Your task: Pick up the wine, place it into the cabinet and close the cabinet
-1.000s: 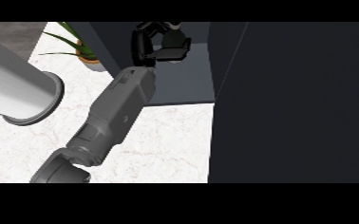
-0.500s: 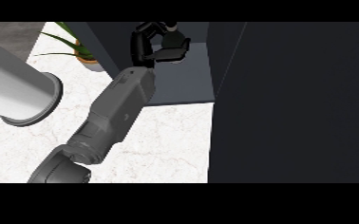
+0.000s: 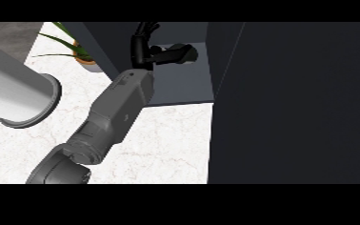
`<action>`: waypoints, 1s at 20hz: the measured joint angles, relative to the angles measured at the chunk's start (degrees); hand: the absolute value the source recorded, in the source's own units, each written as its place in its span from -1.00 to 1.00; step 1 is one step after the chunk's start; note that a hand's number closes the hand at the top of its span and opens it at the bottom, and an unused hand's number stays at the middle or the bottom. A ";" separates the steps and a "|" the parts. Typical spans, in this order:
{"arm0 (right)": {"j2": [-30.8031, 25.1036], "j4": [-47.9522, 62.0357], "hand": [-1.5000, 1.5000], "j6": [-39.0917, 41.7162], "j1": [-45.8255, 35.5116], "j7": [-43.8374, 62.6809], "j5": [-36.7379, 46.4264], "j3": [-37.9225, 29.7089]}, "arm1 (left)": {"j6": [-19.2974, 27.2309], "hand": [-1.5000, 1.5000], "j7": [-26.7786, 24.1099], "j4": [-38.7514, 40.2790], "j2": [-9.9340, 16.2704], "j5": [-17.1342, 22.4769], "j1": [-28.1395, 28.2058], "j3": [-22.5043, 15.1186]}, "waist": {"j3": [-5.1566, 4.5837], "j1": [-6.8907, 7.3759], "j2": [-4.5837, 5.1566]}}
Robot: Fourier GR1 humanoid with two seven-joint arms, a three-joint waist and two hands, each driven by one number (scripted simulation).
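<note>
Compared with half a second ago, the left hand (image 3: 163, 53) has been turned inside the cabinet (image 3: 188, 83): its fingers, earlier seen curled in a cluster, are now stretched sideways towards the right wall of the opening. A dark rounded shape is seen at the fingertips, but whether it is the wine or part of the hand cannot be told, and no bottle can be clearly made out anywhere in the view. Whether the hand is open or gripping something cannot be told. The grey left forearm (image 3: 116, 114) is laid diagonally from the lower left up to the cabinet's shelf. A large dark cabinet door (image 3: 288, 105) fills the right side. On the white marble desk (image 3: 162, 148), a potted plant (image 3: 77, 55) stands just left of the cabinet, and a grey cylindrical object (image 3: 25, 100) is seen at the left edge.
</note>
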 measured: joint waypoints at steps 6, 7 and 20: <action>0.33 0.18 -1.00 0.40 0.55 -1.26 -0.09 0.00 | 1.95 -1.00 -0.04 1.60 0.03 -1.60 0.31 -0.63 | -0.05 -0.18 0.23; 0.39 0.24 -1.00 0.39 0.43 -1.19 -0.10 0.17 | 2.28 -1.00 -0.16 1.81 0.05 -1.75 0.47 -0.65 | -0.05 -0.28 0.30; 0.28 0.14 -1.00 0.97 1.09 -1.92 -0.29 0.53 | 0.50 -1.00 -4.82 0.66 -0.26 -2.04 2.93 0.64 | -0.06 -0.71 0.42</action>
